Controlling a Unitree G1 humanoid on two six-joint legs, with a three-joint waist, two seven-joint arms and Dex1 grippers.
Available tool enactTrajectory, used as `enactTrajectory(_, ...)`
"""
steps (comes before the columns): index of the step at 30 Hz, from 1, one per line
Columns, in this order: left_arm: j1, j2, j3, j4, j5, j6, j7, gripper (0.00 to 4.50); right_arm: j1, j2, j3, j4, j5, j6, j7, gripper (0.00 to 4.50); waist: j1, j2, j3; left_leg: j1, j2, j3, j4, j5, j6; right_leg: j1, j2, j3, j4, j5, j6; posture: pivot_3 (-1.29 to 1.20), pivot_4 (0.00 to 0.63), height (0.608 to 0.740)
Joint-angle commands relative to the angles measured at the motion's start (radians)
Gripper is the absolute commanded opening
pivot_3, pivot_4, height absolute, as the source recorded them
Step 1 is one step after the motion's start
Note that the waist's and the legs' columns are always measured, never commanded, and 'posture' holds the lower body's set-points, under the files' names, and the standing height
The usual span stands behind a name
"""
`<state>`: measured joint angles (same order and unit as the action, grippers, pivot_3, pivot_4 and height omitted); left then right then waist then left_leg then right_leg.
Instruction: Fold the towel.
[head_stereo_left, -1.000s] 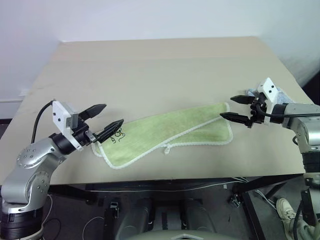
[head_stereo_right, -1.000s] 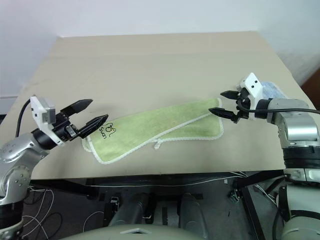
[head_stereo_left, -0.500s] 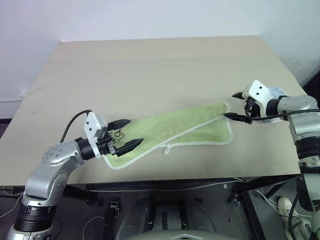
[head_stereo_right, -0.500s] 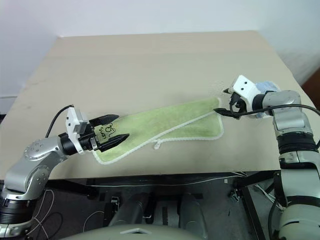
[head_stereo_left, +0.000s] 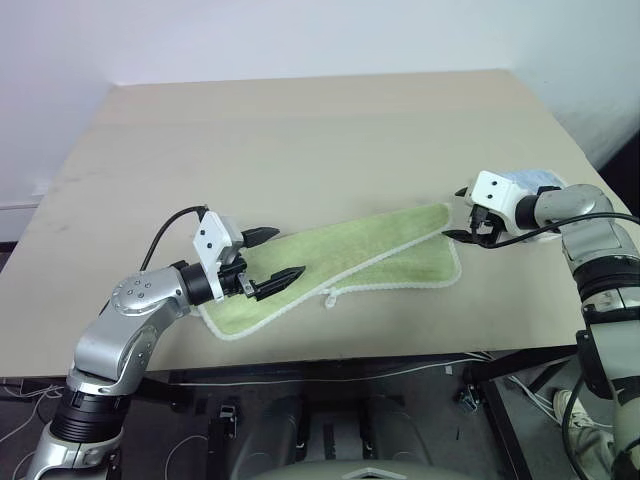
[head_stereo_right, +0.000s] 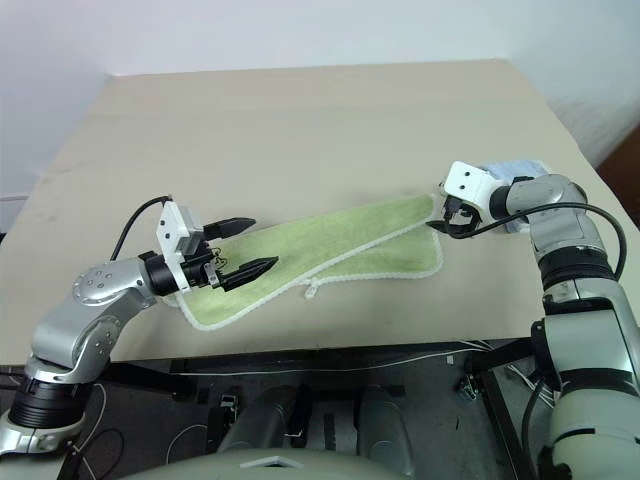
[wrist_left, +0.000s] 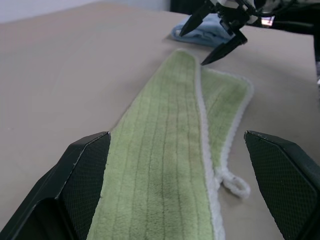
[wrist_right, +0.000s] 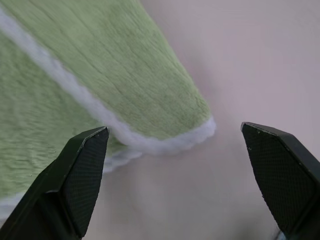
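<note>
Towel (head_stereo_left: 340, 262) is lying lengthwise on table (head_stereo_left: 300, 140), already folded once (looks roughly halved). Left gripper (head_stereo_left: 268, 258) and right gripper (head_stereo_left: 462, 214) are hovering wide open, empty, at opposite ends; second fold pending.

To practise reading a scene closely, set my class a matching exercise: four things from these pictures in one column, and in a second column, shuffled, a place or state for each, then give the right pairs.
Column one:
1. towel
2. left gripper
3. right gripper
4. light blue cloth

Column two:
A. open, at the towel's far right corner
B. lying folded lengthwise across the table
C. open, over the towel's near left end
D. bunched on the table beyond the right gripper

Pairs: 1-B, 2-C, 3-A, 4-D
</note>
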<state>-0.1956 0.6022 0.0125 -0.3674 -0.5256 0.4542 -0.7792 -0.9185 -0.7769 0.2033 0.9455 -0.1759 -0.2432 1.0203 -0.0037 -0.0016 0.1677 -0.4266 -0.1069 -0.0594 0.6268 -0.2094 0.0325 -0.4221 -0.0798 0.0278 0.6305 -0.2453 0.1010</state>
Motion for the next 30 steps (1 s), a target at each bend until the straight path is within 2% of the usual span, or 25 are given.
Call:
enactTrajectory(1, -0.022, 0.008, 0.013, -0.05, 0.003, -0.001, 0.005, 4.5, -0.055, 0.021, 0.005, 0.031, -0.029, -0.058, -0.044, 4.46, -0.008, 0.0, 0.0, 0.0, 0.0, 0.0, 0.0, 0.0, 0.0, 0.0, 0.0, 0.0, 0.0, 0.0, 0.0, 0.0, 0.15, 0.74)
enactTrajectory(8, 0.002, 0.018, 0.029, -0.039, 0.014, -0.027, -0.007, 4.5, -0.071, 0.034, 0.024, 0.06, -0.073, -0.103, -0.078, 4.46, -0.009, 0.0, 0.0, 0.0, 0.0, 0.0, 0.0, 0.0, 0.0, 0.0, 0.0, 0.0, 0.0, 0.0, 0.0, 0.0, 0.15, 0.74)
enactTrajectory(22, 0.014, 0.0, 0.03, -0.017, 0.042, -0.062, -0.013, 4.5, -0.075, -0.016, 0.006, 0.065, -0.077, -0.081, -0.018, 4.46, -0.01, 0.0, 0.0, 0.0, 0.0, 0.0, 0.0, 0.0, 0.0, 0.0, 0.0, 0.0, 0.001, 0.0, 0.0, 0.0, 0.15, 0.74)
enactTrajectory(30, 0.054, -0.017, 0.021, 0.034, 0.074, -0.143, -0.037, 4.5, -0.06, -0.016, 0.007, 0.068, -0.079, -0.067, -0.03, 4.46, -0.011, 0.0, 0.0, 0.001, 0.0, 0.0, 0.0, 0.0, 0.0, 0.0, 0.0, 0.0, 0.001, 0.0, 0.0, 0.0, 0.15, 0.74)
